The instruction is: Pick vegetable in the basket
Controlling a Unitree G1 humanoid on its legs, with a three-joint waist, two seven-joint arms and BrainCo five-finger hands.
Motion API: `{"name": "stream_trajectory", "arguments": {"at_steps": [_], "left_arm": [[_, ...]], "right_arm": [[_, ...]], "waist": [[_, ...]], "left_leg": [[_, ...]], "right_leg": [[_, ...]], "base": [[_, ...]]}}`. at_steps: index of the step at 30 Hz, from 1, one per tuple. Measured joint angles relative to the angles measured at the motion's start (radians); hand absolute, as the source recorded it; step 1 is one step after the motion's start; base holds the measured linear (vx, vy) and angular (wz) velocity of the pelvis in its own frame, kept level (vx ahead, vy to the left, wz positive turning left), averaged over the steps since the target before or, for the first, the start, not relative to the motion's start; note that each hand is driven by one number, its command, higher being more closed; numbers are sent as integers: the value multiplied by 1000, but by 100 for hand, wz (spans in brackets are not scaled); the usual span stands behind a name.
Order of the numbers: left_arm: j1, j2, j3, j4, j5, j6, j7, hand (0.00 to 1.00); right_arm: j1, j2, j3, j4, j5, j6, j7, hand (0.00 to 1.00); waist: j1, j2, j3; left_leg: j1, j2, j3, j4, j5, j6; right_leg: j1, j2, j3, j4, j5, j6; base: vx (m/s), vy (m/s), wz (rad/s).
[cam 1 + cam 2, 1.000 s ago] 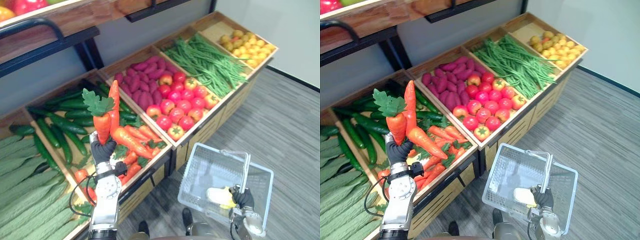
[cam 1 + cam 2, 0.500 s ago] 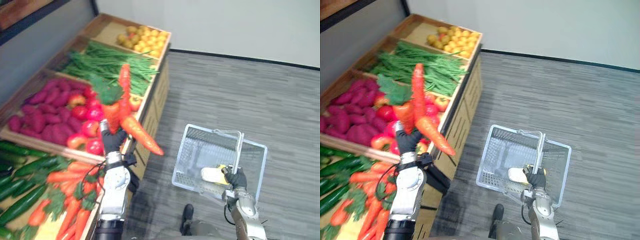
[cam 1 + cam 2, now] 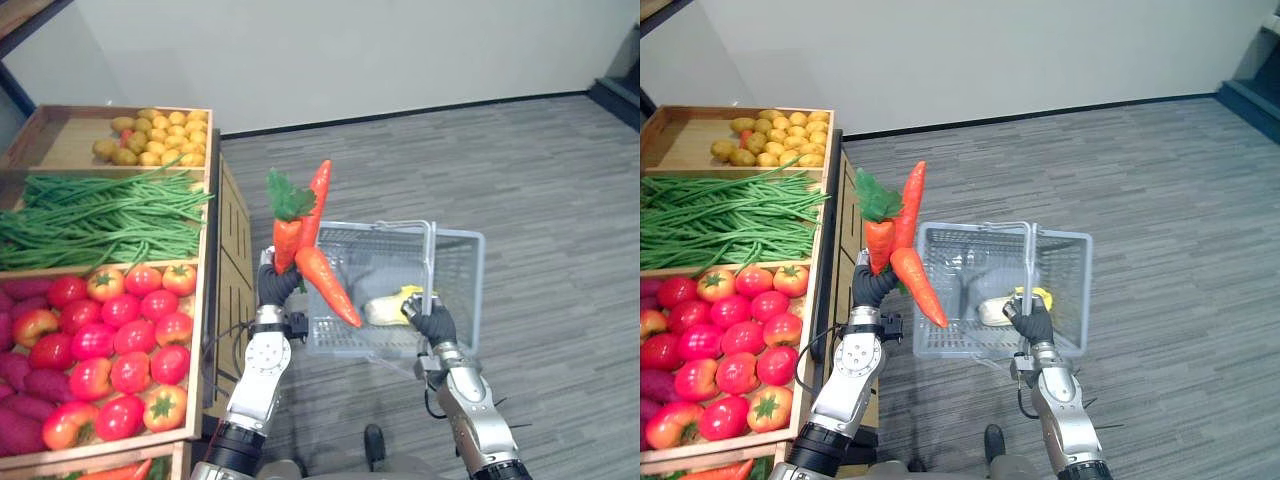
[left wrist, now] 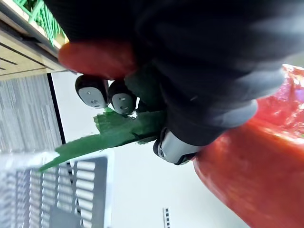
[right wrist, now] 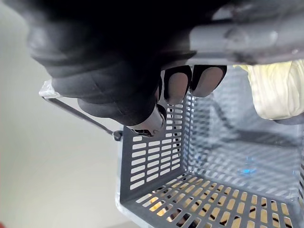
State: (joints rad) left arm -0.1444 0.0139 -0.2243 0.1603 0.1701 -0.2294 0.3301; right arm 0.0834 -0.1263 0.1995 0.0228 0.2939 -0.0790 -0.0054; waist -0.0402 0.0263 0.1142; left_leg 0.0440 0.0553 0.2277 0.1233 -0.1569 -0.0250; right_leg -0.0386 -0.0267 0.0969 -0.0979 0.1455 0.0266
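My left hand (image 3: 272, 288) is shut on a bunch of orange carrots (image 3: 322, 280) with green leaves (image 3: 288, 194). It holds them upright, and they appear to hang at the left rim of the grey plastic basket (image 3: 468, 262). In the left wrist view the fingers (image 4: 124, 99) curl round a leaf (image 4: 109, 137) and a carrot (image 4: 256, 175). My right hand (image 3: 433, 322) is shut on the basket's handle (image 3: 431, 258), and the right wrist view shows its fingers (image 5: 178, 83) wrapped round that bar. A pale yellow-white vegetable (image 3: 384, 309) lies inside the basket (image 5: 156, 152).
A wooden display stand runs along the left with crates of small yellow produce (image 3: 155, 140), green beans (image 3: 90, 220), tomatoes (image 3: 115, 340) and purple sweet potatoes (image 3: 15, 425). Grey carpet floor (image 3: 540, 170) lies to the right, up to a pale wall.
The whole view has swung right, away from the carrot and cucumber crates. My left hand has carried the carrots from over the stand to the basket's left rim. My right hand still holds the handle.
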Motion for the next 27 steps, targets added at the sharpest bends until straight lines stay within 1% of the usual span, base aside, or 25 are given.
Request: {"name": "stream_trajectory", "arguments": {"at_steps": [3,6,9,14,19,22,23,27], "left_arm": [[-41,1,-30,48,1,10,-2,100],[-46,0,-52,99,1,27,-2,100],[-46,1,-61,157,15,32,-3,100],[-46,12,-71,226,27,50,-4,100],[-55,13,-77,313,29,51,-1,100],[-61,14,-77,345,39,51,-1,100],[-72,15,-78,365,40,52,-2,0],[-99,20,-94,436,60,72,-7,0]], "right_arm": [[2,1,15,-8,40,9,10,100],[2,1,18,-8,65,11,10,100],[2,1,37,-8,93,11,9,100],[1,-1,77,-9,143,13,9,100],[1,-2,139,-11,249,13,10,100],[1,-10,169,-11,308,15,10,100],[1,-14,181,-11,333,16,10,100],[1,-25,214,-28,380,18,11,100]], "waist": [[-1,-1,0],[-2,-1,0],[-2,-2,-1],[-1,-22,-5],[-2,-53,-8],[-2,-54,-9],[-1,-54,-9],[-5,-55,-9]], "left_leg": [[6,-3,-3,-18,3,3],[6,-5,-6,-21,3,3],[6,-8,-9,-32,8,11],[3,-19,-7,-54,22,17],[-9,-20,-3,-53,22,16],[-14,-20,-1,-53,22,16],[-16,-20,-1,-53,22,16],[-17,-20,-3,-53,23,16]], "right_leg": [[-1,-1,-5,0,0,0],[-2,-2,-8,-1,0,0],[-5,-5,-11,-1,0,0],[-23,-11,-8,-1,0,1],[-39,-11,1,-1,6,9],[-45,-12,4,-1,8,10],[-47,-12,3,-1,8,11],[-47,-12,-3,-1,9,11]], "base": [[71,53,3],[17,14,1],[-15,8,2],[-65,-6,-4],[-75,-19,-6],[-26,-5,-1],[0,0,0],[0,0,0]]}}
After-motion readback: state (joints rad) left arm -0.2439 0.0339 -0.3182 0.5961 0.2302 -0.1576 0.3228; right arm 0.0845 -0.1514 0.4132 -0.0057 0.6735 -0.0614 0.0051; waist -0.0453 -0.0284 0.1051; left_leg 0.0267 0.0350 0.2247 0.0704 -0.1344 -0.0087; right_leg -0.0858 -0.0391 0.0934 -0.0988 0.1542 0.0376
